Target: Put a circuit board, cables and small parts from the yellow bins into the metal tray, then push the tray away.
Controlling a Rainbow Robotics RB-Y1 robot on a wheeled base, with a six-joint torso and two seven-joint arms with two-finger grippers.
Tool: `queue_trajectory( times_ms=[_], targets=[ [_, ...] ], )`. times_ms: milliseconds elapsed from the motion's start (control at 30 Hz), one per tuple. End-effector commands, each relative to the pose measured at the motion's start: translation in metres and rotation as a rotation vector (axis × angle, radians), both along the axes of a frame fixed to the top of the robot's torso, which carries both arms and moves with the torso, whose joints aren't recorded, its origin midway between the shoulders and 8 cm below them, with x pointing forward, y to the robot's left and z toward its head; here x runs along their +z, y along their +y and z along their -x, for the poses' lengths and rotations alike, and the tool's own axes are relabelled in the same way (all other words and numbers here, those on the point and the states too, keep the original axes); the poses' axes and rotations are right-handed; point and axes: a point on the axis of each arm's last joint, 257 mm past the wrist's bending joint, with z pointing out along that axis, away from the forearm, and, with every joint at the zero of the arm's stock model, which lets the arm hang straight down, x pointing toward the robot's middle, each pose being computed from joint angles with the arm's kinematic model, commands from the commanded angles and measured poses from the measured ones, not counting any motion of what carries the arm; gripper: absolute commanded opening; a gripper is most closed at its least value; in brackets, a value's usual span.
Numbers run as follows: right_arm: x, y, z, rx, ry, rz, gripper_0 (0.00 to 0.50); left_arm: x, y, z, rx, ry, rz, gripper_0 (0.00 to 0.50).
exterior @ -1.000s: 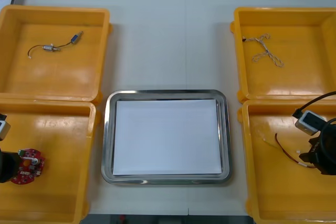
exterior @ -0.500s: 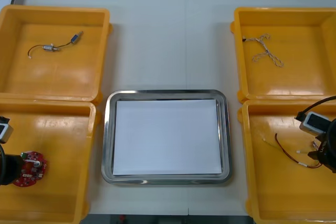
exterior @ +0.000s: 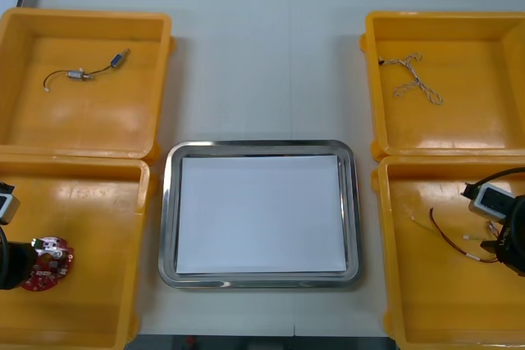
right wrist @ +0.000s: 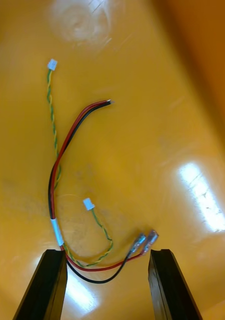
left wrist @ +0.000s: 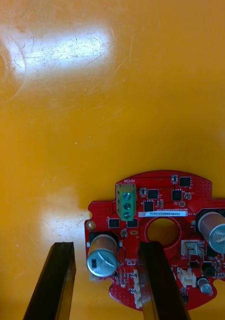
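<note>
Both arms are cut off at the front view's side edges, so jaw state comes from the wrist cams.

Near left: left gripper [left wrist: 106, 247] is low in the near left bin [exterior: 90, 202]. Jaws are open and straddle the board [left wrist: 162, 210] edge, with one silver-topped can [left wrist: 102, 255] between them and a gap on each side. Nothing is gripped. One finger [left wrist: 155, 280] hides part of the board. The board is round and red with a centre hole and a green block. It lies flat, with bare bin floor beyond it.

Near right: right gripper [right wrist: 107, 252] is in the near right bin [exterior: 426, 301], jaws wide open, holding nothing. The red/black cable [right wrist: 67, 145] loops between the fingers and the yellow-green cable [right wrist: 53, 115] runs alongside. Can't tell which lies on top.

The tray [exterior: 168, 219] sits between the near bins, white inside. Open table [exterior: 271, 63] lies past its far rim.

Far left bin [exterior: 82, 129] holds small metal parts [exterior: 79, 75] on a thin wire. Far right bin [exterior: 467, 129] holds a pale twisted cable [exterior: 414, 79].
</note>
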Motion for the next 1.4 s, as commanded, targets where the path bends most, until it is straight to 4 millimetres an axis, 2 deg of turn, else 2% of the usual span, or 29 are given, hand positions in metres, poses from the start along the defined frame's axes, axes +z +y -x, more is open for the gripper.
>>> queue_trajectory(
  times_ms=[33, 100, 333, 633, 833, 1067, 1400],
  targets=[
    [-0.019, -0.008, 0.017, 0.005, 0.050, 0.022, 0.468, 0.008, -0.010, -0.006, -0.016, -0.015, 0.001, 0.418],
    [-0.028, -0.010, 0.019, -0.007, 0.063, 0.006, 0.465, 0.017, -0.011, -0.005, -0.019, -0.009, -0.003, 0.419],
    [-0.039, -0.006, 0.020, -0.003, 0.069, 0.008, 0.457, 0.049, -0.011, -0.006, -0.026, 0.003, 0.022, 0.419],
    [-0.054, 0.007, 0.024, 0.009, 0.074, 0.004, 0.453, 0.067, -0.009, -0.025, -0.032, -0.019, 0.010, 0.419],
    [-0.061, 0.011, 0.028, 0.010, 0.082, 0.005, 0.452, 0.059, -0.009, -0.033, -0.030, -0.004, 0.017, 0.415],
    [-0.066, 0.013, 0.031, 0.008, 0.090, 0.013, 0.445, 0.050, -0.012, -0.032, -0.042, 0.022, 0.021, 0.403],
    [-0.071, 0.015, 0.032, 0.009, 0.094, 0.025, 0.439, 0.030, -0.006, -0.028, -0.040, 0.088, 0.037, 0.394]
  ],
)
